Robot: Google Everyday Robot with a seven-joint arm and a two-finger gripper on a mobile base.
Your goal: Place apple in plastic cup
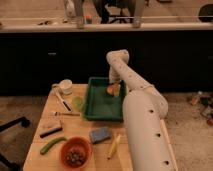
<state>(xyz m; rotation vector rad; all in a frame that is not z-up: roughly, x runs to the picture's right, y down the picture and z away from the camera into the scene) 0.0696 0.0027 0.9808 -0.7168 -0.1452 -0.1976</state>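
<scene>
My gripper (114, 84) hangs over the far right corner of the green tray (97, 107), jaws spread wide, nothing grasped. The apple (113, 91) lies directly beneath it on the tray floor; contact or a small gap, I cannot tell which. Assessment: firm, light, smooth and round, liable to roll, so grip from above across its widest girth. The plastic cup (78, 103) stands on the table (75, 127) just left of the tray, near the white mug (65, 86)

The gripper (115, 86) is hanging over the tray (95, 107), its open fingers blurring into the apple (112, 90) just beneath them, so contact is escaping view. Right of the fingers, the arm (142, 125) is covering the edge of the tabletop (75, 122).
</scene>
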